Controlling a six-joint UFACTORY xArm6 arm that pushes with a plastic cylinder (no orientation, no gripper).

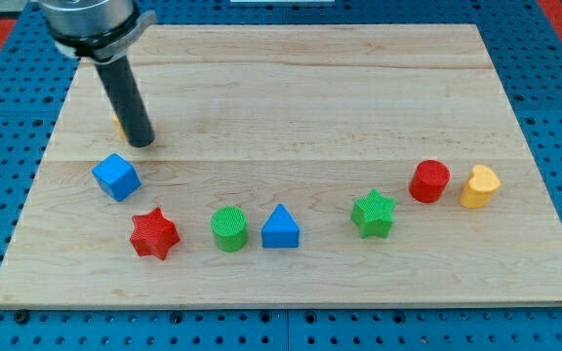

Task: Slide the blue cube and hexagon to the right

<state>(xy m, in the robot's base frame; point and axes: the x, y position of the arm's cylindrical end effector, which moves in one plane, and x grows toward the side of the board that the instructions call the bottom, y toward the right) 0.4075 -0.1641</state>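
My tip [141, 142] hides most of a yellow block [116, 123], its shape unreadable, just above the blue cube [116, 176] on the desk [310, 88]; no hand shows.

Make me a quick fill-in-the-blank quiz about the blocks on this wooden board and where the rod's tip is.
1. The tip sits just above the ____ cube, toward the view's top.
2. Between the green cylinder and the green star sits a blue ____.
3. The block nearest the view's right edge is coloured ____.
4. The red star lies to the view's ____ of the green cylinder.

Missing words: blue; triangle; yellow; left
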